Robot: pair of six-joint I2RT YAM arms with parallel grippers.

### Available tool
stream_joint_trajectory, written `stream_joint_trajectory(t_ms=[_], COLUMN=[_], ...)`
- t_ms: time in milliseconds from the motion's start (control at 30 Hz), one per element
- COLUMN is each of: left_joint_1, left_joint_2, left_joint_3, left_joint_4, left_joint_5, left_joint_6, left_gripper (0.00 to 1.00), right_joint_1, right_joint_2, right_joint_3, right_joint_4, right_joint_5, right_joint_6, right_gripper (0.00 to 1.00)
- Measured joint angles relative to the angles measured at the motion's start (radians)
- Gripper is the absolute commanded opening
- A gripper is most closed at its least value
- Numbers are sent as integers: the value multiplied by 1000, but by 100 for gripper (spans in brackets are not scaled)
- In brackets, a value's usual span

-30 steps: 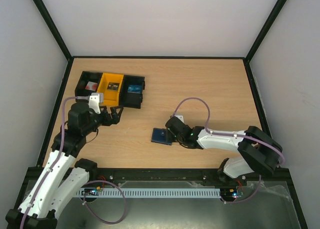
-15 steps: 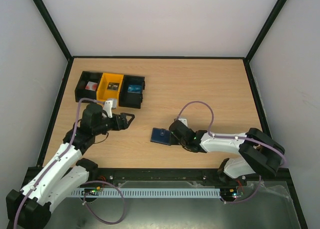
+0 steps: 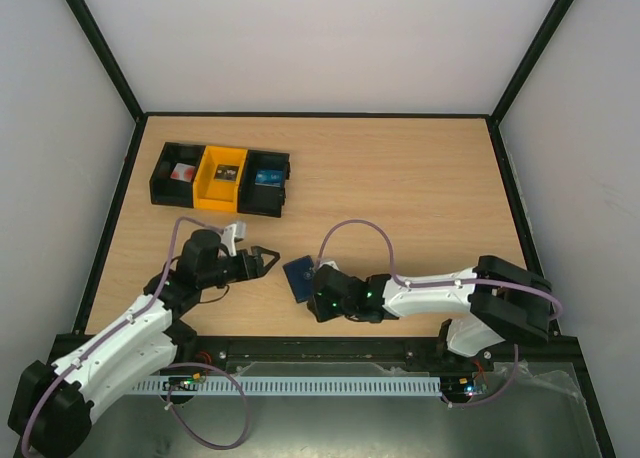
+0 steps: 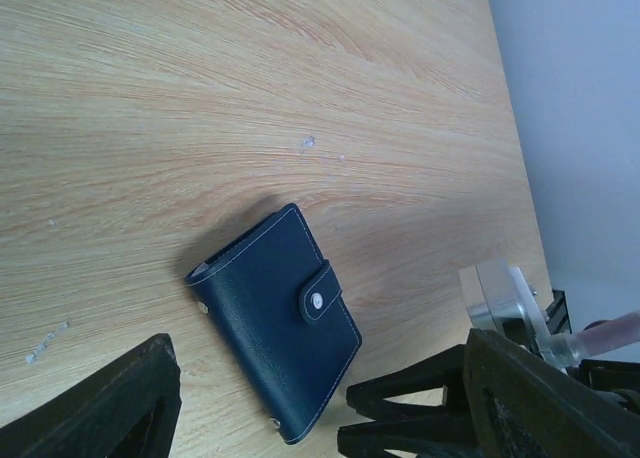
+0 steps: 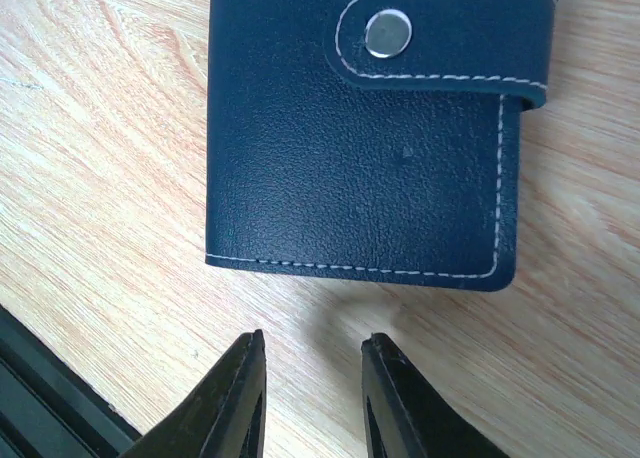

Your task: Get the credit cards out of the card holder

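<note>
Top external: wooden table [image 3: 400, 178], pale walls [image 3: 320, 38]

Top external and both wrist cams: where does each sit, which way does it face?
Top external: above, behind the bases, looking down on table; both arms show.
Left wrist: low, facing card holder; own fingers at lower corners.
Right wrist: close above card holder; own fingers at bottom.
Shared: all see the card holder.
</note>
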State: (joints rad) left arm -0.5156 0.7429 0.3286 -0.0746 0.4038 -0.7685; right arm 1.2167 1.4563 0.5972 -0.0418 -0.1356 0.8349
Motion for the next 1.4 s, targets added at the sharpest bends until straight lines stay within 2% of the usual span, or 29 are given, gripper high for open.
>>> stream_joint_trajectory(t_ms=[133,300,500,833,1067,1233,1400], left_joint_1=[-1,-2,-2,-3,-3,-3,-3], left_joint_2=[-14,2,46,-93,-85,-70,-70], left_joint_3=[-34,-134,-179,-177,-177,-177,-177], left_joint_4=[35,165,231,146,134,133,132], left_joint_5=[2,49,83,2,-10,-11,-11], left_joint_6=[-50,-160,-249,-250,-250,-250,-251], left_gripper=[77,76,76,75,75,74,73], right_joint_1=[11,10,10,10,10,10,10], right_joint_2=[-5,-3,132,270,284,303,309], right_joint_3=[36,153,342,377,378,385,388], right_joint_4=[-66,-138,-170,-259,-269,-267,-264], right_joint_5=[39,142,260,352,373,387,399], right_joint_6=[-1,-19,-38,-44,-45,-49,-53], right_gripper=[27,28,27,27,27,24,11])
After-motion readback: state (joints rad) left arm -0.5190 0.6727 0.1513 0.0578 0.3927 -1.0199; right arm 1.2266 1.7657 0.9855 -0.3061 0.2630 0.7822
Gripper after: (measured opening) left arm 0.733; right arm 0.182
